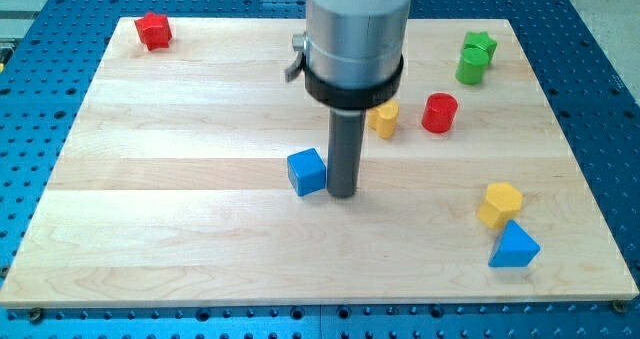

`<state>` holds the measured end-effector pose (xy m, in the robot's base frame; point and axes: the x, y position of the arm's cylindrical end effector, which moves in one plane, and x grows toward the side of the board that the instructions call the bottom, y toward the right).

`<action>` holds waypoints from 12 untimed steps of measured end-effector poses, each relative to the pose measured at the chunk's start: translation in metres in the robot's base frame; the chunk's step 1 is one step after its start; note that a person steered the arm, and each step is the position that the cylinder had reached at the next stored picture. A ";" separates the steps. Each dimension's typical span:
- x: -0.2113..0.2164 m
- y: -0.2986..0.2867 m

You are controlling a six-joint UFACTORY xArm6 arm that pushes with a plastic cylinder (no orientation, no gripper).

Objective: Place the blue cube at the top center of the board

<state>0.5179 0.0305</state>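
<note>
The blue cube (307,171) was found mid-frame on the wooden board (180,159), touching the tip (342,194) on its left.

I count eight blocks on my board (180,129): two blue, a cube (307,171) and a triangular block (514,246); two red (153,30) (439,112); two yellow (383,119) (499,204); two green (480,45) (470,66).

Board (180,109) above blue cube (307,171) clear (mostly).

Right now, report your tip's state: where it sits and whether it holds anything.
My tip: no jaws, so it holds nothing; it stands right beside the blue cube, on the cube's side toward the view's right.
</note>
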 end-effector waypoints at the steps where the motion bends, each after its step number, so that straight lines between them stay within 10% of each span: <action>1: -0.018 -0.047; 4: -0.039 -0.083; 6: -0.182 -0.077; 8: -0.159 -0.163; 10: -0.218 -0.066; 12: -0.186 -0.045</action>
<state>0.3316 -0.0141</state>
